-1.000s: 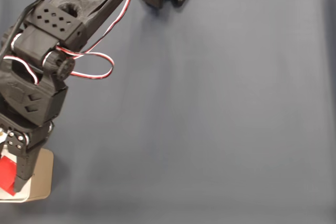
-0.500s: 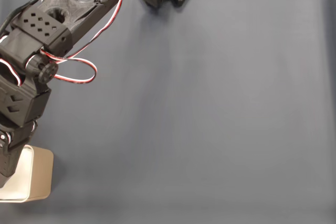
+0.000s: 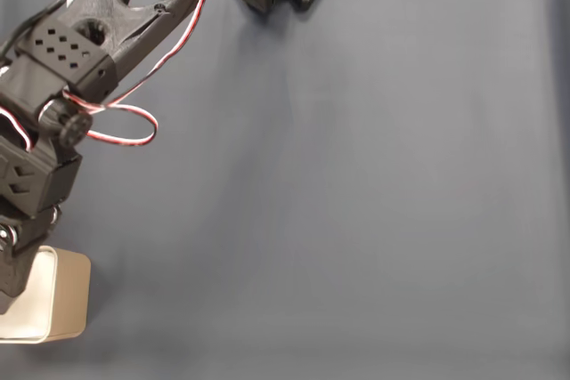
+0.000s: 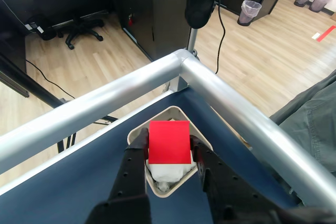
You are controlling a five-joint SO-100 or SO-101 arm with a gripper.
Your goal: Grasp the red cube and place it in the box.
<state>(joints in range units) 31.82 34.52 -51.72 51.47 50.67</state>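
Since earlier fixed-view frames, arm (image 3: 62,68) shifted further toward left edge, carrying red cube out of that frame; cream box (image 3: 64,300) unmoved at lower left on dark blue table cover (image 3: 356,202). Wrist view: gripper (image 4: 169,149) fingers pinch red cube (image 4: 169,141) from both sides, directly above box (image 4: 169,184) beside metal corner rail (image 4: 210,85).

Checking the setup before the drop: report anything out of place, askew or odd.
Nothing stands out. In the wrist view the red cube sits squarely between the fingers above the box, which stands upright in the table's corner by the metal rails.
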